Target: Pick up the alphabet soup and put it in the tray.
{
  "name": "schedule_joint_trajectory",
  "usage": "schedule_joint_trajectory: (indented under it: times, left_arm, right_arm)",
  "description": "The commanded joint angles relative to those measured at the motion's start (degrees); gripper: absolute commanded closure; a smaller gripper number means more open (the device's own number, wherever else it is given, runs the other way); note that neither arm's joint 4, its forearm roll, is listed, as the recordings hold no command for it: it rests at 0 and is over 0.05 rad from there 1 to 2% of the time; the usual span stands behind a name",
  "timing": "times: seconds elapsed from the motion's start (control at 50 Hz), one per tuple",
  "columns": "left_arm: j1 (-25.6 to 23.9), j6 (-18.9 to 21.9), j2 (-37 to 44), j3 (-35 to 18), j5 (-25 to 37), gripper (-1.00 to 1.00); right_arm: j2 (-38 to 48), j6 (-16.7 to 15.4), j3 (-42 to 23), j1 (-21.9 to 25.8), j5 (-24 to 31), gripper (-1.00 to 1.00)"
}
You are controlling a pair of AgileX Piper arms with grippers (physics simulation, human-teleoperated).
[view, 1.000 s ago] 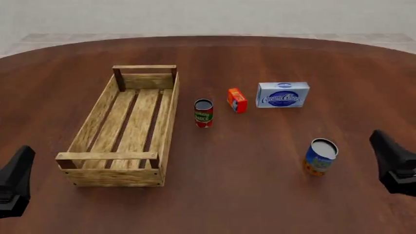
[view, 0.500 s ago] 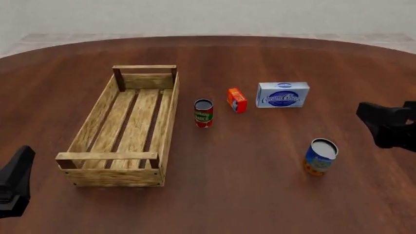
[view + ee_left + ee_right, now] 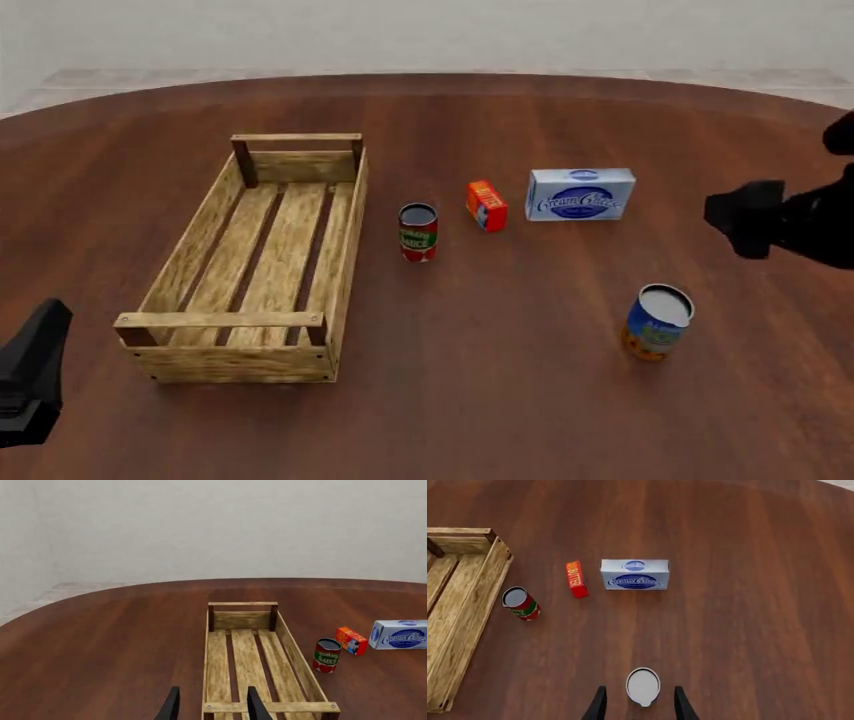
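The alphabet soup can, blue label with an orange-yellow base and a silver top, stands upright on the table at the right front. In the right wrist view the can is seen from above, below and between the fingers. My right gripper is open and empty, raised above the table to the right of the can; it also shows in the right wrist view. The wooden slat tray lies at the left and holds nothing. My left gripper is open and empty at the front left, near the tray's near end.
A smaller red-and-green can stands just right of the tray. An orange box and a blue-and-white box sit behind it toward the right. The round brown table spreads all around.
My right gripper has risen from the front right edge and moved farther back and slightly left, now above the soup can. The left arm and all objects have not moved.
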Motion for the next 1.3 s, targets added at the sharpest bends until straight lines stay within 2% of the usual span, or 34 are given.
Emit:
schedule_joint_trajectory:
  times: [0.02,0.42,1.3]
  left_arm:
    - [0.0,0.0,0.0,0.0,0.0,-1.0]
    - [0.0,0.0,0.0,0.0,0.0,-1.0]
    - [0.0,0.0,0.0,0.0,0.0,-1.0]
  right_arm:
    - [7.2,1.09,0.7,0.15,-3.23,-1.0]
    - [12.52,2.91,5.88,0.05,-10.05,-1.0]
    - [22.35,5.17,10.27,0.27,-20.91,-1.0]
